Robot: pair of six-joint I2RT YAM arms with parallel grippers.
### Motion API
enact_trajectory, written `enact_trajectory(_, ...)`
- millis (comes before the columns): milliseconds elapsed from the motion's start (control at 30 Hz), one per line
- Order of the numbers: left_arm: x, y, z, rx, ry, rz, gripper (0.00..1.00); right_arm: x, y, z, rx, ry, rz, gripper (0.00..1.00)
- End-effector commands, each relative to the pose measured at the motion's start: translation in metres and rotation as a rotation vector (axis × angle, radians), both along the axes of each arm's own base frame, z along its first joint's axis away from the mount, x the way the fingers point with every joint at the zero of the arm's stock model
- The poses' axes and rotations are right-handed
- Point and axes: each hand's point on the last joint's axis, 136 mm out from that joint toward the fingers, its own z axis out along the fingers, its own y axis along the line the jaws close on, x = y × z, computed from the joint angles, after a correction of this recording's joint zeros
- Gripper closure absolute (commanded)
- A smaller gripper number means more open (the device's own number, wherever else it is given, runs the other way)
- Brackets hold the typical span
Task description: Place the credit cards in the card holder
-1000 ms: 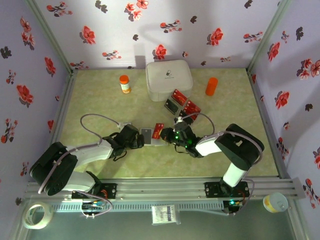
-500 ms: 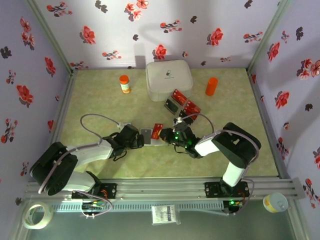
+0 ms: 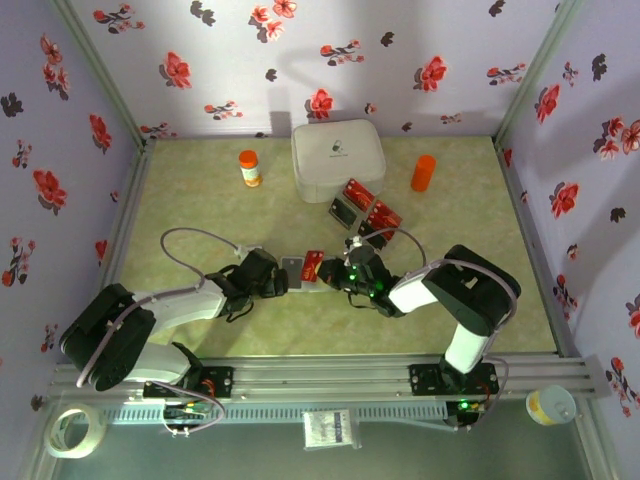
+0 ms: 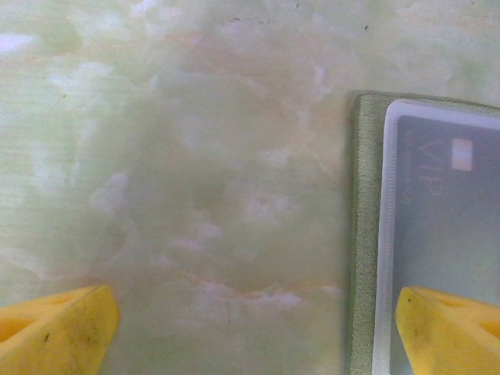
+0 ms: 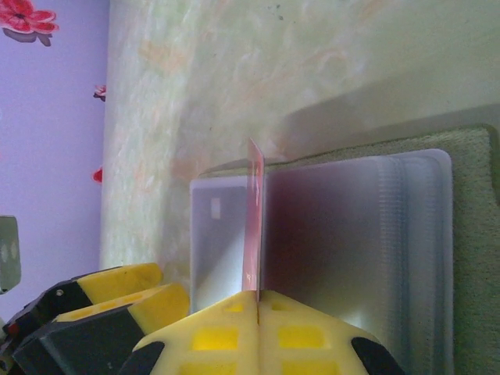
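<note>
The olive-green card holder (image 3: 297, 266) lies open mid-table, with a grey card (image 4: 447, 211) inside its clear sleeve. My right gripper (image 3: 331, 271) is shut on a red credit card (image 5: 253, 223), held on edge over the holder's clear sleeves (image 5: 351, 234). My left gripper (image 4: 250, 336) is open. One yellow finger (image 4: 449, 332) sits over the holder's left part and the other (image 4: 55, 332) over bare table. More credit cards lie behind: two red ones (image 3: 358, 192) (image 3: 383, 215) and two dark ones (image 3: 345, 211) (image 3: 372, 238).
A big white rounded box (image 3: 338, 160) stands at the back centre. An orange bottle with a white label (image 3: 249, 168) is to its left and an orange cylinder (image 3: 423, 172) to its right. A tape roll (image 3: 77, 430) lies off the table at the front left.
My right gripper has edged slightly left with the red card, closer over the holder. The left arm has stayed put.
</note>
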Motion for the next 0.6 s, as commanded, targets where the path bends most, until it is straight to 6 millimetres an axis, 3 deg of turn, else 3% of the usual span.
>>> enact_trajectory(0,-0.025,0.036,-0.027,0.145,0.119,0.047,0.06,-0.015,-0.006,-0.016,-0.072,0.060,0.030,1.00)
enact_trajectory(567,-0.025,0.035,-0.028,0.145,0.120,0.048,0.06,-0.025,-0.006,-0.027,-0.214,0.128,0.108,1.00)
